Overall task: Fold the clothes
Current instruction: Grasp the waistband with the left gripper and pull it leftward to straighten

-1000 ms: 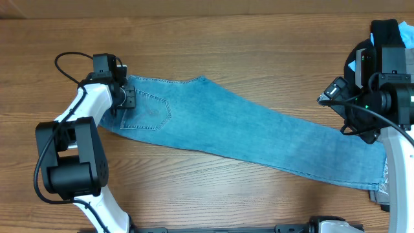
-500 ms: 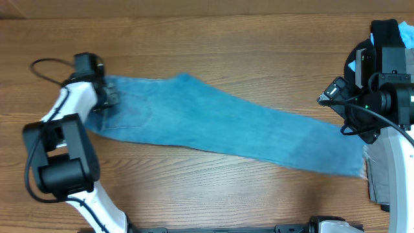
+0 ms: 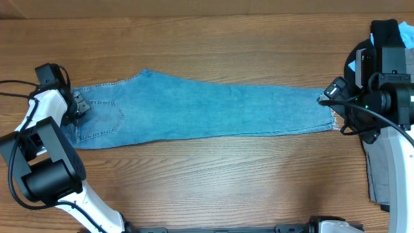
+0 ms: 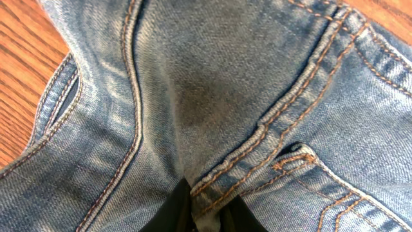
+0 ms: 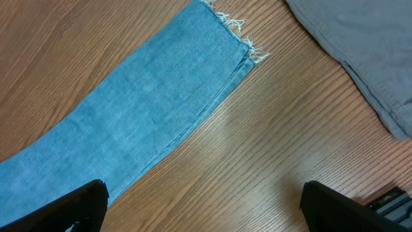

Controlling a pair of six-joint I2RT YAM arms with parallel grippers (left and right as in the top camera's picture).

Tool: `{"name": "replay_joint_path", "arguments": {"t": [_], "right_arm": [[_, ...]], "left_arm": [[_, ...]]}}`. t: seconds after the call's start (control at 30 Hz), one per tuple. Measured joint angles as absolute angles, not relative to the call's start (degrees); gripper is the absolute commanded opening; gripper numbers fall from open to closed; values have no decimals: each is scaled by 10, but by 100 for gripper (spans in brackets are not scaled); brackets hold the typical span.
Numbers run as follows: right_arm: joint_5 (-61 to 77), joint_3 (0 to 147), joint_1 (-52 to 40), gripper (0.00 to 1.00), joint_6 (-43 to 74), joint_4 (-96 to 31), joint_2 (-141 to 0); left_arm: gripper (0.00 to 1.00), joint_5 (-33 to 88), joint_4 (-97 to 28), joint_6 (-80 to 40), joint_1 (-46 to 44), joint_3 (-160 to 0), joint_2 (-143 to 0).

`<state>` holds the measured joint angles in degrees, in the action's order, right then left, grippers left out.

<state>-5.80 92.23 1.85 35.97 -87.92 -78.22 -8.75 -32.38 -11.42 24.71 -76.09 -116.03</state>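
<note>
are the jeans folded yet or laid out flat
Laid out full length: the jeans stretch across the table, waistband in the left gripper, frayed hem at the far right.

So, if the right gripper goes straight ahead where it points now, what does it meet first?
Probably bare table, just beside the jeans leg. The right gripper hangs open over the wood; depth is unclear, so it might clip the denim edge.

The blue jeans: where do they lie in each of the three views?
Overhead: jeans stretched across the table middle, left claw at the waist end.
Left wrist: they fill the picture.
Right wrist: leg end, upper left.
Shared landmark: frayed hem, overhead and right wrist.
</note>
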Motion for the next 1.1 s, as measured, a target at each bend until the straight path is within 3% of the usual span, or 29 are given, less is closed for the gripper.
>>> {"name": "replay_joint_path", "arguments": {"t": [0.23, 0.5, 0.53, 0.67, 1.0, 1.1], "right_arm": [[-58, 922, 18, 100, 360, -879, -782], [-58, 922, 18, 100, 360, -879, -782], [-58, 922, 18, 100, 360, -879, -782], [-58, 922, 18, 100, 360, -879, -782], [-58, 922, 18, 100, 360, -879, -782], [-58, 922, 18, 100, 360, -879, -782]], "left_arm": [[13, -115, -345, -65, 226, -788, -1175], [15, -116, -309, -15, 203, -803, -1189], [18, -116, -303, -11, 202, -803, -1190], [64, -119, -297, 2, 201, -804, -1190], [80, -113, -351, 4, 196, -826, -1191], [100, -109, -409, -5, 184, -853, -1189]]}}
